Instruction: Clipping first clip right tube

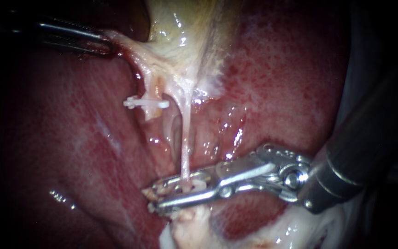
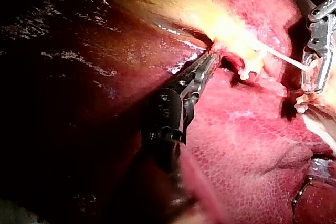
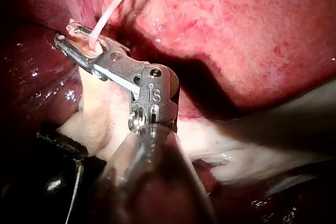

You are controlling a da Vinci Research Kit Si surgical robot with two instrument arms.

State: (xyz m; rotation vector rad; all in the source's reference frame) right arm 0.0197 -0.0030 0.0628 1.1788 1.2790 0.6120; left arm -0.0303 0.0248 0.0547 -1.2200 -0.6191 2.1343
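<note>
Right instrument (image 1: 157,198): the right tube (image 1: 186,138) is gripped between its jaws, near their tips, and is stretched away from them to the gallbladder (image 1: 185,27). Beside that tube, on the side towards the left instrument (image 1: 108,44), the left tube (image 1: 149,90) is found, with a clip (image 1: 146,103) set across it, well apart from the right instrument's jaws. The gallbladder's edge is held in the left instrument's jaws. The liver (image 1: 70,152) is seen beneath both instruments.

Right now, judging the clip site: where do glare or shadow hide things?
Endoscope view: left instrument in shadow, glints on the liver. Left wrist view: gallbladder glares, dark beside the shaft. Right wrist view: right instrument and right tube well lit.
</note>
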